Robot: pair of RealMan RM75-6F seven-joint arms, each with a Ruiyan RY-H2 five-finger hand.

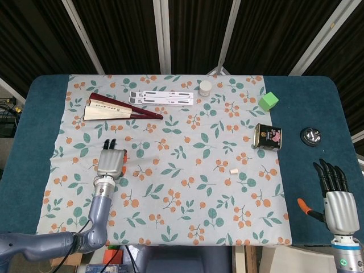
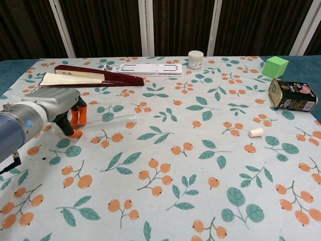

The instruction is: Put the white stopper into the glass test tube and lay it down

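The glass test tube (image 2: 108,119) lies flat on the floral cloth at the left, faint in the head view (image 1: 141,161). My left hand (image 2: 52,106) is curled over its left end, with orange-tipped fingers (image 2: 78,114) behind the tube and the thumb in front, pinching it. The same hand (image 1: 110,161) is seen from above in the head view. The white stopper (image 2: 256,132) lies on its side far to the right, also visible from above (image 1: 233,170). My right hand (image 1: 335,196) hovers over the table's front right corner, fingers straight and apart, holding nothing.
At the back left lie a red folding fan (image 2: 85,78) and a white flat stand (image 2: 145,69). A small white jar (image 2: 195,59) stands at the back. A green cube (image 2: 275,66), a tin (image 2: 292,95) and a metal bell (image 1: 310,136) occupy the right.
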